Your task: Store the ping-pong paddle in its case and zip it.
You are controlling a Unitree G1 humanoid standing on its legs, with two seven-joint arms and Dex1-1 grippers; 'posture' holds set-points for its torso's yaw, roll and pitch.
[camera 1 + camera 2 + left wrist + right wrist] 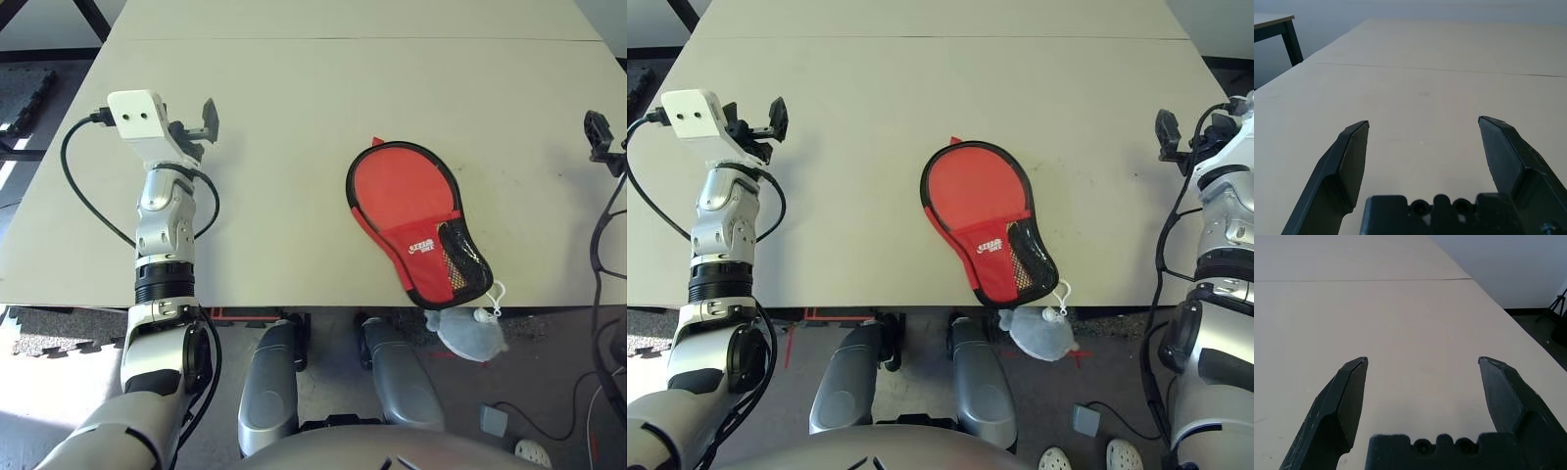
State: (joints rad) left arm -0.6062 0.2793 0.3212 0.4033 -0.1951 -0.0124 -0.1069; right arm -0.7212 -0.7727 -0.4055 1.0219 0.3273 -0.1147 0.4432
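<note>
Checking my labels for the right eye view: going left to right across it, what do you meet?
Left pincer → case, lying flat near the table's front edge → grey plush charm, hanging off that edge beside the case's narrow end → right pincer.

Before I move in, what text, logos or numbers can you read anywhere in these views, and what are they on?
Small white logo on the case, on its red pocket beside the mesh: too small and blurred to read.
Grey plush charm under the case's narrow end at the table edge: no text seen.
Left end effector and right end effector: both open, no markings seen.
</note>
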